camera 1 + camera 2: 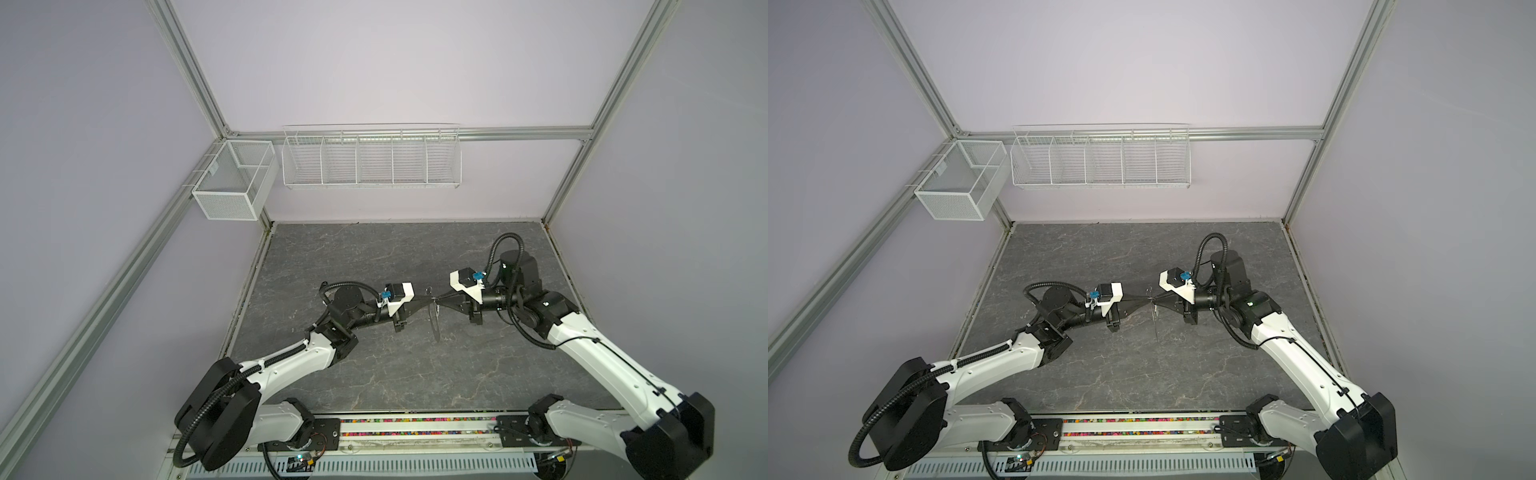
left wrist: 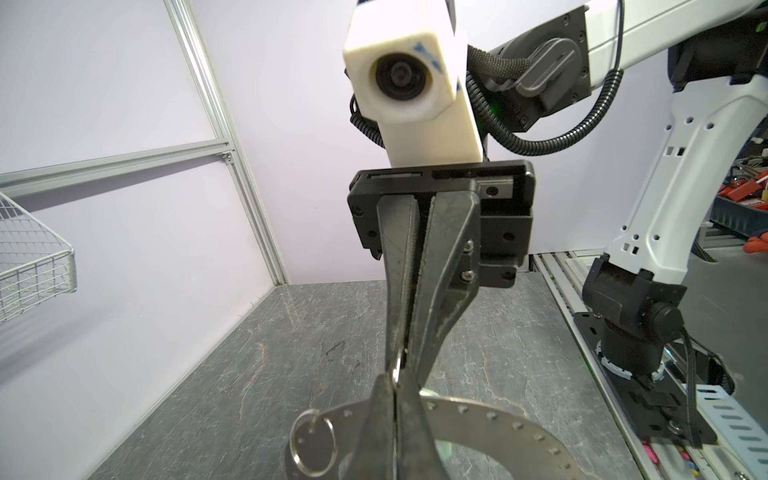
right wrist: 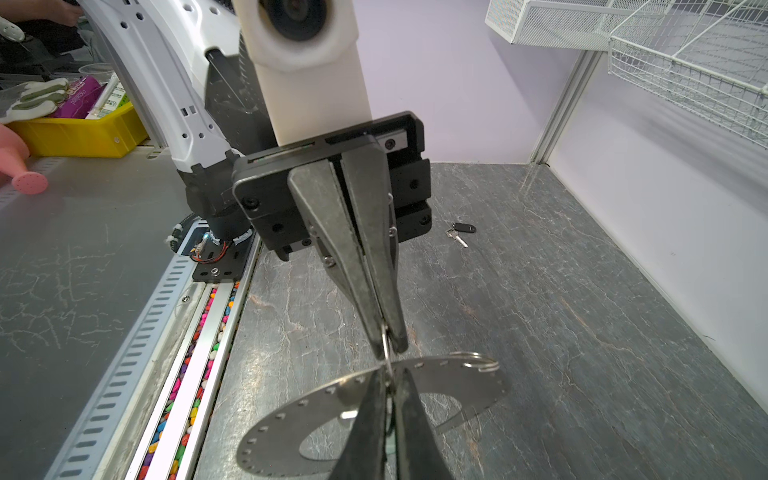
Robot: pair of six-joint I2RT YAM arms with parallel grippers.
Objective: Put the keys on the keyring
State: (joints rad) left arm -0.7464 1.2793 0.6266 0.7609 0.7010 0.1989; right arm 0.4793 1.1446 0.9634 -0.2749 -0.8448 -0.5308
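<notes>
The keyring, a flat grey disc (image 1: 435,324) (image 1: 1155,322), hangs edge-on above the middle of the table in both top views. A small wire loop (image 2: 397,365) on its rim is pinched from both sides. My left gripper (image 2: 395,380) (image 1: 428,298) is shut on it, and my right gripper (image 3: 386,374) (image 1: 439,300) is shut on it tip to tip. The disc (image 3: 291,415) carries other loops (image 3: 478,360) (image 2: 313,440). A black-headed key (image 3: 461,230) lies on the table near the wall. A pale mint patch (image 2: 446,449) shows under the disc; how it is attached I cannot tell.
White wire baskets (image 1: 371,156) hang on the back wall and a mesh box on the left wall above the table. A rail filled with coloured beads (image 1: 415,428) runs along the front edge between the arm bases. A yellow bin (image 3: 75,129) stands outside the cell.
</notes>
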